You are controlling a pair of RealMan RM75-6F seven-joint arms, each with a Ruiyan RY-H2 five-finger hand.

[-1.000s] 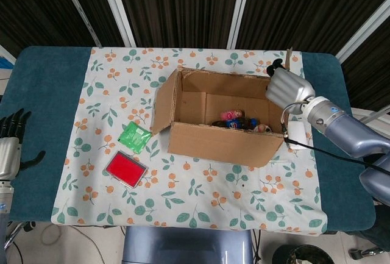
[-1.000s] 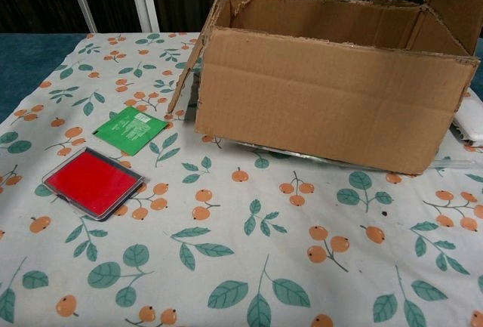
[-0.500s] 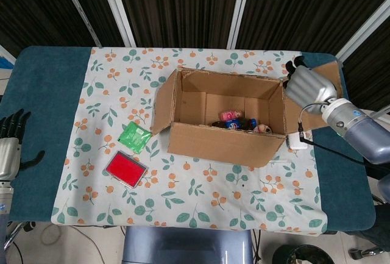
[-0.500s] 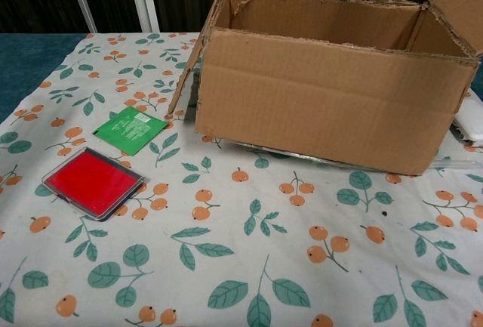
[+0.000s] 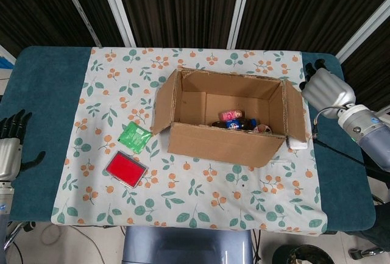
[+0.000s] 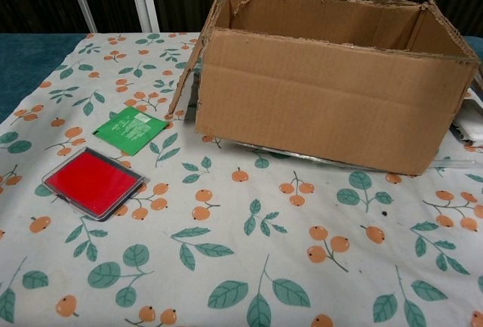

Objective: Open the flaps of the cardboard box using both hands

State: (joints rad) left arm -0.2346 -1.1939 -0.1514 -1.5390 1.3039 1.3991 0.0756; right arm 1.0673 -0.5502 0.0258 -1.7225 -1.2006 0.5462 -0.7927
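The cardboard box (image 5: 225, 127) stands open in the middle of the flowered cloth, with a drink bottle and other small goods (image 5: 234, 119) inside. Its left flap (image 5: 161, 102) hangs outward, and its right flap (image 5: 296, 113) is folded out and down along the side. My right hand (image 5: 325, 87) hovers just right of that flap, apart from it and holding nothing. My left hand (image 5: 10, 148) hovers at the far left table edge, fingers spread and empty. The chest view shows the box (image 6: 332, 104) and its left flap (image 6: 193, 53), but neither hand.
A green packet (image 5: 134, 136) and a red flat case (image 5: 126, 169) lie on the cloth left of the box, also seen as the packet (image 6: 132, 129) and case (image 6: 92, 181). A white object (image 5: 297, 143) sits against the box's right side.
My right hand swung rightward, pushing the right flap from upright to folded down outside the box, then came off it. The left hand stayed still.
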